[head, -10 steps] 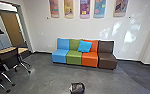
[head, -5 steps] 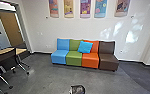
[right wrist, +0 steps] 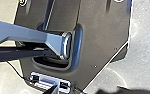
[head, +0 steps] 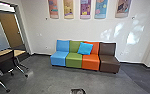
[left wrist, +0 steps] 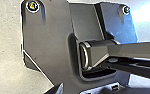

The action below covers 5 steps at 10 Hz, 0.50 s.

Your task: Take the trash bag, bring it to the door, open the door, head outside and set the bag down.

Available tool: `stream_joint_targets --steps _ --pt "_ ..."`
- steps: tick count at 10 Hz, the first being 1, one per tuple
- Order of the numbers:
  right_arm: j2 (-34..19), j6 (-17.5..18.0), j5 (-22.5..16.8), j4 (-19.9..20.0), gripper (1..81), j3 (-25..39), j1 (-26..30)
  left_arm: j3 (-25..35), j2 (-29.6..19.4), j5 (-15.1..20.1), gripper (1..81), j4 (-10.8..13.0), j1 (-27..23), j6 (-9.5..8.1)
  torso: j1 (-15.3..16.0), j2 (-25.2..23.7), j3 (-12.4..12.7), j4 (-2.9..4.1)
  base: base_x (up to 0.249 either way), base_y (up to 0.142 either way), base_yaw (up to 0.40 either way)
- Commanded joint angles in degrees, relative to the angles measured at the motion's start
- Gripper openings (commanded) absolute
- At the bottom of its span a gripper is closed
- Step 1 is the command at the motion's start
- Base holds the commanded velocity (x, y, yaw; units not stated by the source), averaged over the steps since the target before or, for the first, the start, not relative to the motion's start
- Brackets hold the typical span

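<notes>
A pale wall (head: 83,30) is the biggest thing ahead of me, with a gray floor (head: 48,77) spread out below it. Against the wall stands a row of armless seats (head: 74,60) in blue, green, orange and brown. Off to my left is a wooden door (head: 10,27); I cannot tell whether it is the one I need to open. Nearer on that side are a wood-topped desk (head: 19,52) and a dark-backed office chair (head: 3,58). Colorful panels (head: 86,9) hang in a line above the seats, and a bright blue pillow (head: 85,48) leans across the green and orange backs.

Smallest is what I take to be the trash bag (head: 78,91), a dark shape low in my head view, seemingly on the floor in front of me. I cannot tell whether my left gripper or right gripper is open, closed or gripping anything. I judge the task to be at its start: the pickup, the carry, the door and the set-down outside all remain. I can read no brand, label or writing, even on the panels.
</notes>
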Motion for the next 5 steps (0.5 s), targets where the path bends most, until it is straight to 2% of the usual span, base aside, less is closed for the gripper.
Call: stream_joint_targets --steps 1,5 --pt "-0.52 0.15 -3.06 0.18 81.1 -0.14 2.21 0.21 0.01 3.18 81.1 -0.19 -2.13 -0.07 0.01 0.00 0.00 0.00 0.150 0.000 0.000" --pt "-0.79 0.15 -3.06 0.18 81.1 -0.41 2.38 0.12 0.54 3.27 81.1 -0.19 -2.14 0.02 0.01 0.02 0.00 0.00 0.150 0.000 0.000"
